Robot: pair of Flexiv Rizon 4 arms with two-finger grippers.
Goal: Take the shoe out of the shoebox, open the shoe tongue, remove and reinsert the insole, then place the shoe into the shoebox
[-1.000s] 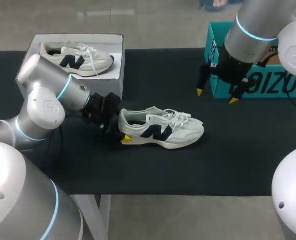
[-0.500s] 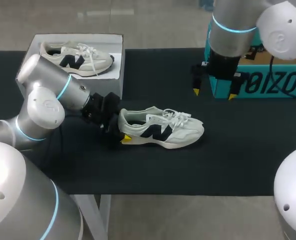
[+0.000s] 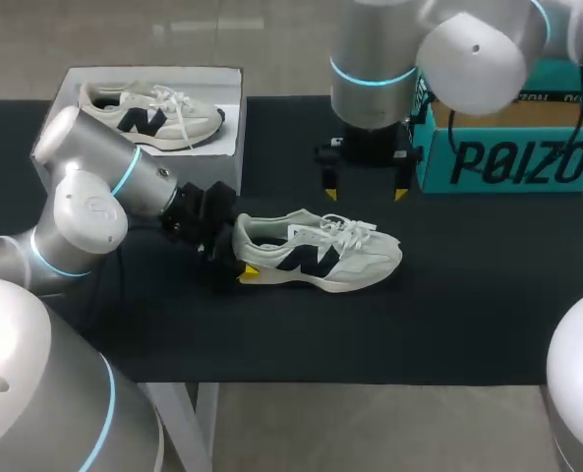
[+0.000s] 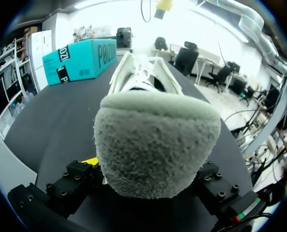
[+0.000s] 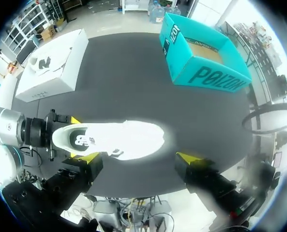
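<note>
1. The shoe (image 3: pixel 320 258) stands on its sole near the middle of the black counter (image 3: pixel 448 315), with its heel to the left and its toe to the right. Its laces are tied and it is outside both boxes.
2. The left hand (image 3: pixel 234 258) comes in low from the left and grips the heel of the shoe. In the left wrist view the padded heel fills the space between its two fingers, which press on it from both sides. One yellow fingertip (image 3: pixel 249 271) shows at the near side of the heel.
3. The right hand (image 3: pixel 365 193) hangs above the counter just beyond the far side of the shoe, fingers pointing down. Its fingers stand wide apart. They hold nothing and touch nothing.
4. The teal shoebox (image 3: pixel 507 162) stands open at the far right of the counter, apart from the shoe.
5. A white box (image 3: pixel 227 147) sits at the far left with a second shoe (image 3: pixel 148 113) of the same kind at its top.
</note>
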